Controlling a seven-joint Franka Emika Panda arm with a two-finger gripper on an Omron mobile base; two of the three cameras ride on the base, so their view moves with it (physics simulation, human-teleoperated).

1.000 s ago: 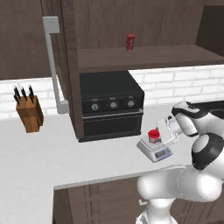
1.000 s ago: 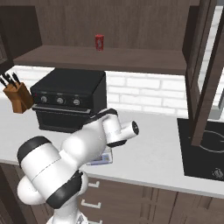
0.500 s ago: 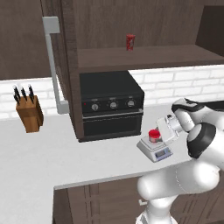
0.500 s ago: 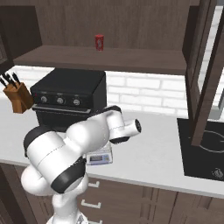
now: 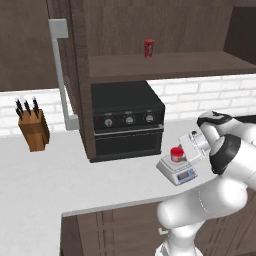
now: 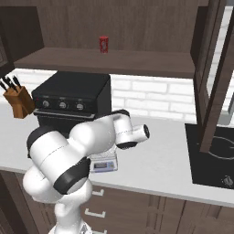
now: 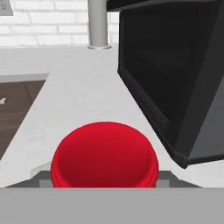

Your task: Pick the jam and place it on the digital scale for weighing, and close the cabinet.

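My arm rises from the near edge of the white counter (image 5: 60, 175) and folds forward, the wrist bent so my gripper (image 5: 186, 150) reaches in from the right, level with the jam (image 5: 176, 154). The cabinet (image 5: 80, 75) stands open above: 1 door with its long grey bar handle (image 5: 61, 75) hangs out at the left, another at the far right in the right base view. The black oven (image 5: 127, 125) sits under the shelf, just left of and behind the digital scale (image 5: 177, 170). The jam stands upright on the scale's plate, its red lid (image 7: 105, 155) large in the hand view. My own body hides most of the scale in the right base view, and the fingertips are cut off below the lid, so I cannot tell whether my jaws are grasping the jar or released.
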